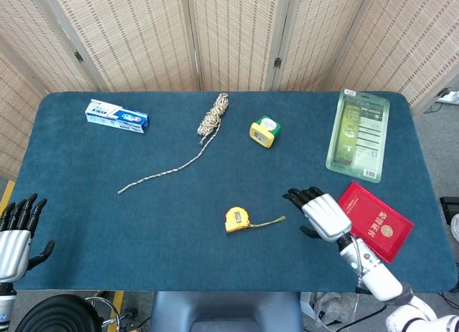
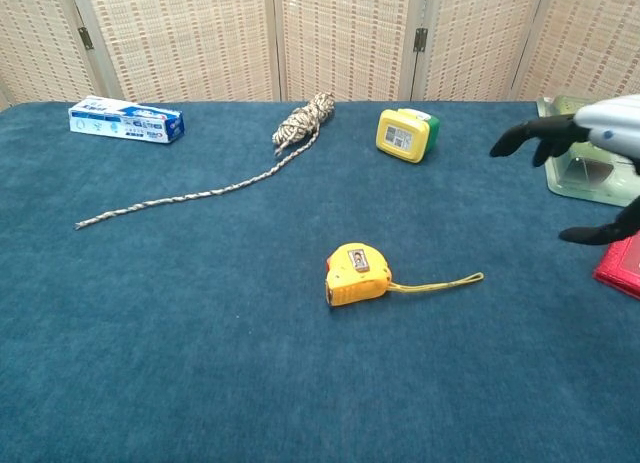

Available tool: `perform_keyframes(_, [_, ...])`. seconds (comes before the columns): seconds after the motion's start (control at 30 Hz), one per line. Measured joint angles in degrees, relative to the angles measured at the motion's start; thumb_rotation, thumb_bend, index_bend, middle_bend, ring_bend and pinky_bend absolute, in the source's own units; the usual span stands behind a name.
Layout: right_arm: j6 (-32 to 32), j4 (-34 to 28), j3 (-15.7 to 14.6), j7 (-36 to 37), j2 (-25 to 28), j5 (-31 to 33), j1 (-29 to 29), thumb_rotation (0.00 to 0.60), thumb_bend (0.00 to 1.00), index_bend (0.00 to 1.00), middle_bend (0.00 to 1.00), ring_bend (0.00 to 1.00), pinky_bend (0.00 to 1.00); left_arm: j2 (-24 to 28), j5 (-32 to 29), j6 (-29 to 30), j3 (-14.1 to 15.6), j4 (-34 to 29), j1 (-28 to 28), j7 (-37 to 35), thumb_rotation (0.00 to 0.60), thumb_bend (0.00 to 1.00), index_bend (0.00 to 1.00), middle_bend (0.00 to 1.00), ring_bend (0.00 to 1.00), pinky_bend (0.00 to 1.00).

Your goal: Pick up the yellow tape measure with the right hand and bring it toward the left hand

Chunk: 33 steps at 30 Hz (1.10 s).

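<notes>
The right hand (image 1: 324, 214), fingers spread and holding nothing, is hovering just right of the tape measure (image 1: 236, 219), whose strap is trailing toward it across the worktop (image 1: 107, 231), while the left hand (image 1: 16, 235) is waiting, open, far off.

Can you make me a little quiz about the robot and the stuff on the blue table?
1. True or false: the right hand is already holding the yellow tape measure.
2. Which thing lies nearest the red booklet? A) toothpaste box B) rope C) green package
3. Fill in: the tape measure's thin strap points toward the robot's ____ hand.

Key
1. False. The hand is open, off to the side of the tape measure, not touching it.
2. C
3. right
</notes>
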Motion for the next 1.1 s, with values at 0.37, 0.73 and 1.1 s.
perform_keyframes(0.37, [-10.7, 7.3, 1.7, -4.0, -11.0, 7.2, 10.2, 0.600, 0.27, 0.16, 0.20, 0.23, 0.24, -0.1, -0.5, 0.0, 0.0, 0.8, 0.2, -0.8, 0.600, 0.35, 0.00, 0.01, 0.00, 0.01])
perform_keyframes(0.73, [-14.8, 15.6, 2.4, -5.5, -20.1, 10.9, 16.5, 0.600, 0.27, 0.16, 0.22, 0.23, 0.24, -0.2, -1.0, -0.1, 0.0, 1.3, 0.5, -1.4, 0.600, 0.35, 0.00, 0.01, 0.00, 0.01])
perform_keyframes(1.1, [-16.7, 21.6, 2.1, -4.7, -24.9, 12.7, 20.5, 0.600, 0.27, 0.23, 0.29, 0.25, 0.24, -0.3, -1.3, -0.2, -0.1, 1.7, 0.5, -1.6, 0.600, 0.35, 0.00, 0.01, 0.00, 0.01])
